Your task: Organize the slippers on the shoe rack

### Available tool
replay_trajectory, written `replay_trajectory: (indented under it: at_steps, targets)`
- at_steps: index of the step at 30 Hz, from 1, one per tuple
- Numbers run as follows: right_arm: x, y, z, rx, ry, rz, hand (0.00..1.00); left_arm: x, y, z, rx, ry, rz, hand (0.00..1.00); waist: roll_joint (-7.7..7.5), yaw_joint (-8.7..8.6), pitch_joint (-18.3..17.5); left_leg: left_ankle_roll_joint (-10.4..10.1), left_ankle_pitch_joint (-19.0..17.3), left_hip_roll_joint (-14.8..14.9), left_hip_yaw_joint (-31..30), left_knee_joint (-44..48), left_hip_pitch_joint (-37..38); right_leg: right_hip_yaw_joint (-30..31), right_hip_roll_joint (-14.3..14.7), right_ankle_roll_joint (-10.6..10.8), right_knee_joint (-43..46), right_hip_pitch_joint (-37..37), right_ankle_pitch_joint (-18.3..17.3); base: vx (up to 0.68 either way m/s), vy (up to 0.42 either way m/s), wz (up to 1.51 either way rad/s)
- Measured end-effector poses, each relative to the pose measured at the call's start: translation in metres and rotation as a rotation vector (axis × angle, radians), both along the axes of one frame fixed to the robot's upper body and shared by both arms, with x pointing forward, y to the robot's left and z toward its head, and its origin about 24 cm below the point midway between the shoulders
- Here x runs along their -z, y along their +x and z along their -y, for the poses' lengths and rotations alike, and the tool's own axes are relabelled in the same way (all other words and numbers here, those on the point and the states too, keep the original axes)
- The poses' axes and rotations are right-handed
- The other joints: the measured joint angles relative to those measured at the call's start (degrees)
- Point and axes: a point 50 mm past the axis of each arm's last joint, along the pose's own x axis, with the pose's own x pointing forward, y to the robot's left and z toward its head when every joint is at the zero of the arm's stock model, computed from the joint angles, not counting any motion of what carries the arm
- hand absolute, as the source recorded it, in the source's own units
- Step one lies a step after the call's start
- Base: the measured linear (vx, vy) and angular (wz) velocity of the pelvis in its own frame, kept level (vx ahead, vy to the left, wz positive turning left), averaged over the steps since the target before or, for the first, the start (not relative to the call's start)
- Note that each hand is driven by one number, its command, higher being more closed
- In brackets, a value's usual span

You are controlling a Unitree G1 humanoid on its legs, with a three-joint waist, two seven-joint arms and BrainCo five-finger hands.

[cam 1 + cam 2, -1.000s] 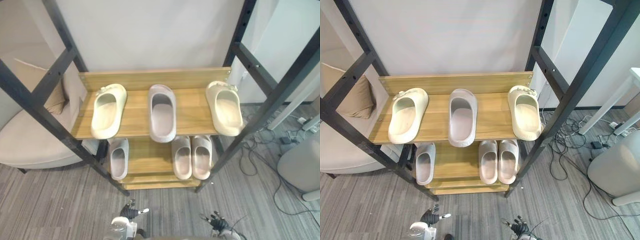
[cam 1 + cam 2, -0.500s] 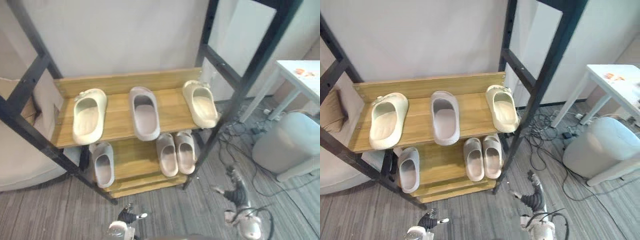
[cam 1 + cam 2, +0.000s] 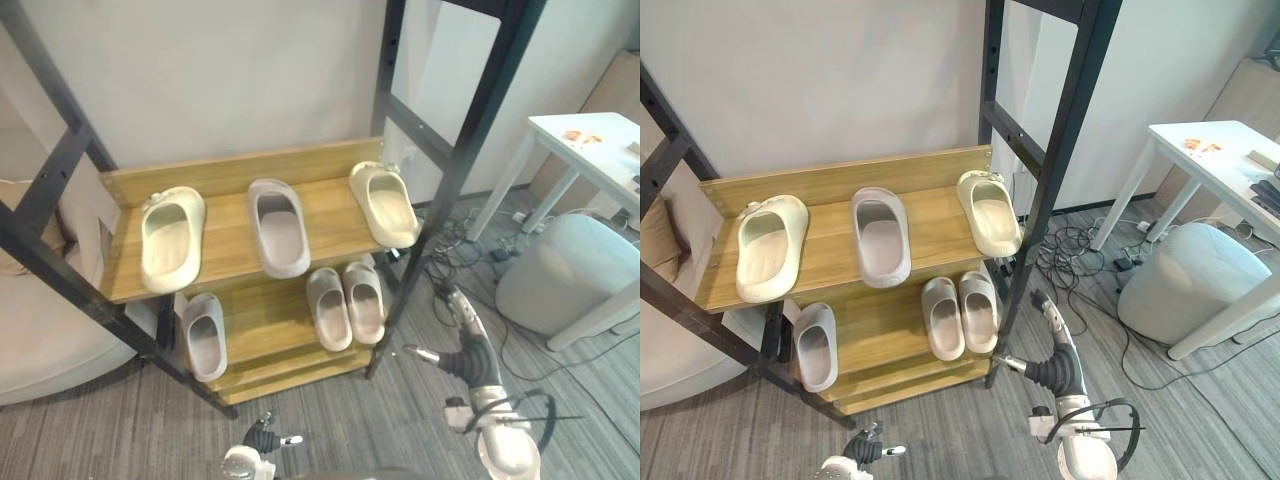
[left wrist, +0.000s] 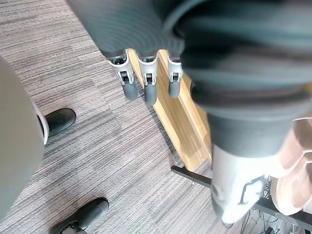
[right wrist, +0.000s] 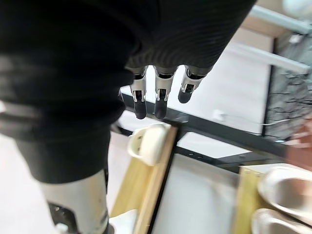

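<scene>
A wooden shoe rack [image 3: 229,167] stands against the wall. Its top shelf holds a cream slipper [image 3: 172,238] at the left, a grey slipper [image 3: 279,226] in the middle and a second cream slipper [image 3: 383,203] at the right. On the lower shelf a single grey slipper [image 3: 204,335] lies at the left and a pale pair [image 3: 345,303] at the right. My right hand [image 3: 1052,335] is raised over the floor by the rack's right front corner, open and empty, fingers [image 5: 156,97] straight. My left hand [image 3: 262,437] hangs low in front of the rack, fingers [image 4: 148,83] relaxed, holding nothing.
Black metal frame posts [image 3: 470,130] cross in front of the rack on both sides. A white table [image 3: 590,140] and a rounded grey bin [image 3: 565,270] stand at the right, with cables [image 3: 470,250] on the carpet. A beige seat [image 3: 40,340] sits at the left.
The camera has swung to the right. My right hand has risen from the bottom edge to beside the rack's right front corner. The left hand stays low. The slippers have not moved.
</scene>
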Motion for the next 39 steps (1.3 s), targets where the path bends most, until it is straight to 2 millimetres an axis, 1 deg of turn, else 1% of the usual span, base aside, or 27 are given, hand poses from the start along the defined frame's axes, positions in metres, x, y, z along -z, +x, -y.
replay_trajectory:
  at_steps: [2,4,6,7,9,12,13,15,17,18,19,20,22,23,24,25,27,28,30,31,34,36,39]
  targets:
    - [-0.006,0.006,-0.003,-0.026,-0.009,0.033,0.0,0.0,0.0,0.0,0.0,-0.001,-0.001,0.0,-0.03,0.14,0.0,0.2,0.1,-0.1,-0.3,-0.1,0.0,-0.2,-0.1,0.0,0.2,0.0,0.0,-0.02,0.003,0.07]
    - [-0.015,0.016,-0.005,-0.039,-0.02,0.087,0.0,0.0,0.0,0.0,0.001,-0.002,-0.001,0.0,-0.15,0.52,-0.1,0.4,0.4,-0.3,-0.5,-0.4,0.1,-0.3,-0.2,0.1,0.4,0.0,-0.1,-0.02,0.0,0.06]
    - [-0.027,0.025,-0.005,-0.056,-0.044,0.148,0.0,0.0,0.0,0.0,0.001,-0.003,-0.003,0.0,-0.37,0.6,-0.3,0.6,1.1,-0.4,-1.0,-1.4,0.4,-0.6,-0.3,0.2,0.6,0.0,-0.1,-0.03,-0.003,0.08]
    - [-0.03,0.027,-0.005,-0.059,-0.048,0.162,0.0,0.0,0.0,0.0,0.002,-0.003,-0.003,0.0,-0.43,0.6,-0.4,0.6,1.4,-0.4,-1.2,-1.7,0.5,-0.6,-0.3,0.2,0.7,0.0,-0.1,-0.04,-0.006,0.17]
    - [-0.041,0.035,-0.006,-0.063,-0.059,0.223,0.0,0.0,-0.001,0.0,0.009,-0.013,-0.007,0.0,-0.69,0.76,-0.6,0.7,2.3,-0.5,-2.1,-2.9,0.6,-1.3,-0.3,0.2,0.7,0.0,-0.1,-0.04,-0.007,0.19]
    - [-0.061,0.048,-0.008,-0.084,-0.084,0.32,0.0,0.0,-0.001,0.0,0.009,-0.014,-0.008,0.0,-0.81,1.05,-0.6,0.8,2.7,-0.6,-2.7,-2.9,0.5,-2.0,-0.3,0.2,0.6,0.1,-0.1,-0.04,-0.007,0.12]
    - [-0.072,0.055,-0.009,-0.099,-0.105,0.366,0.0,0.0,-0.001,0.0,0.009,-0.015,-0.008,0.0,-0.81,1.09,-0.6,0.8,2.8,-0.6,-3.1,-2.9,0.4,-2.2,-0.4,0.2,0.7,0.2,-0.1,-0.04,-0.011,0.14]
    - [-0.081,0.063,-0.009,-0.113,-0.128,0.401,0.0,0.0,-0.001,0.0,0.009,-0.015,-0.008,0.0,-0.83,1.17,-0.6,0.8,3.1,-0.5,-3.7,-3.2,0.4,-2.9,-0.4,0.2,0.5,0.7,-0.1,-0.03,-0.016,0.18]
    - [-0.083,0.079,-0.005,-0.115,-0.152,0.392,0.0,0.0,0.0,0.0,0.01,-0.017,-0.006,0.0,-0.89,1.61,-0.6,0.6,3.3,-0.5,-4.3,-3.2,0.2,-3.5,-0.3,0.2,0.4,0.9,-0.1,-0.03,-0.018,0.13]
    - [-0.083,0.082,-0.005,-0.115,-0.158,0.388,0.0,0.0,0.0,0.0,0.009,-0.018,-0.006,0.0,-0.89,1.64,-0.6,0.7,3.4,-0.5,-4.4,-3.2,0.1,-3.6,-0.3,0.2,0.2,0.9,-0.1,-0.03,-0.026,0.23]
    - [-0.082,0.094,0.0,-0.104,-0.166,0.365,0.0,0.0,0.0,0.0,0.009,-0.02,-0.007,0.0,-0.82,1.81,-0.6,0.7,3.8,-0.5,-5.4,-3.2,-0.9,-4.5,-0.3,0.2,-0.6,0.9,0.2,-0.02,-0.017,0.23]
    - [-0.082,0.097,0.001,-0.099,-0.172,0.357,0.0,0.0,0.0,0.001,0.01,-0.022,-0.006,0.0,-0.84,1.94,-0.6,0.7,3.9,-0.5,-5.6,-3.2,-1.2,-4.7,-0.3,0.2,-0.7,0.8,0.2,-0.02,-0.028,0.33]
    - [-0.081,0.112,0.007,-0.069,-0.189,0.326,0.0,-0.001,0.002,0.001,0.017,-0.03,-0.003,0.0,-0.83,2.75,-0.6,0.8,4.2,-0.5,-6.6,-3.2,-2.3,-5.8,-0.3,0.1,-1.9,0.8,0.8,0.0,-0.017,0.22]
    - [-0.081,0.115,0.007,-0.064,-0.189,0.323,0.0,-0.001,0.003,0.001,0.017,-0.031,-0.002,0.0,-0.83,2.89,-0.6,0.8,4.2,-0.5,-6.7,-3.2,-2.5,-5.9,-0.3,0.1,-2.1,0.8,1.0,0.01,-0.009,0.11]
    - [-0.082,0.125,0.008,-0.049,-0.191,0.31,0.0,-0.002,0.004,0.002,0.016,-0.033,0.007,0.0,-0.9,3.3,-0.5,0.8,4.2,-0.5,-6.8,-3.2,-2.7,-6.0,-0.3,0.1,-2.6,0.8,1.2,0.01,-0.004,0.04]
    - [-0.083,0.126,0.008,-0.047,-0.191,0.308,0.0,-0.002,0.005,0.002,0.015,-0.033,0.009,0.0,-0.91,3.37,-0.5,0.8,4.2,-0.5,-6.8,-3.2,-2.8,-6.0,-0.3,0.1,-2.7,0.8,1.2,0.03,-0.005,0.03]
    - [-0.085,0.143,0.008,-0.031,-0.207,0.283,0.0,-0.003,0.006,0.0,-0.001,-0.036,0.016,0.0,-0.94,4.0,-0.5,0.8,4.2,-0.6,-7.1,-2.9,-3.4,-6.5,-0.3,0.0,-3.4,0.9,1.6,0.05,-0.004,0.06]
    - [-0.086,0.144,0.008,-0.026,-0.207,0.281,0.0,-0.003,0.007,0.0,-0.002,-0.036,0.016,0.0,-0.93,4.04,-0.5,0.8,4.2,-0.6,-7.2,-2.9,-3.5,-6.7,-0.3,0.0,-3.5,0.9,1.6,0.06,-0.009,0.13]
    - [-0.089,0.158,0.014,0.017,-0.216,0.259,0.0,-0.003,0.008,-0.001,-0.008,-0.036,0.022,0.0,-0.89,4.09,-0.1,0.8,4.3,-0.7,-8.1,-2.9,-4.3,-7.5,-0.3,-0.1,-4.1,0.9,1.8,0.05,-0.013,0.19]
    - [-0.089,0.16,0.015,0.024,-0.219,0.254,0.0,-0.003,0.008,-0.001,-0.008,-0.036,0.024,0.0,-0.9,4.13,-0.1,0.8,4.3,-0.7,-8.2,-2.9,-4.4,-7.6,-0.3,-0.1,-4.3,1.0,1.8,0.04,-0.015,0.14]
    - [-0.1,0.173,0.018,0.053,-0.224,0.258,0.0,-0.006,0.013,0.0,-0.007,-0.04,0.043,0.0,-0.77,4.38,1.2,0.8,4.3,-0.6,-8.3,-2.9,-4.6,-7.8,-0.3,-0.2,-4.4,1.0,1.9,0.03,-0.009,0.03]
    - [-0.104,0.178,0.019,0.063,-0.225,0.26,0.0,-0.006,0.014,0.0,-0.009,-0.042,0.049,0.0,-0.67,4.39,1.7,0.8,4.3,-0.6,-8.3,-2.9,-4.8,-7.9,-0.3,-0.3,-4.4,1.0,1.9,0.0,0.0,0.0]
    - [-0.109,0.185,0.019,0.072,-0.225,0.256,0.0,-0.008,0.016,0.0,-0.014,-0.043,0.061,0.0,-0.89,4.51,2.6,0.8,4.3,-0.6,-8.4,-2.9,-4.7,-8.2,-0.3,-0.4,-4.4,1.1,2.0,0.0,0.0,0.0]
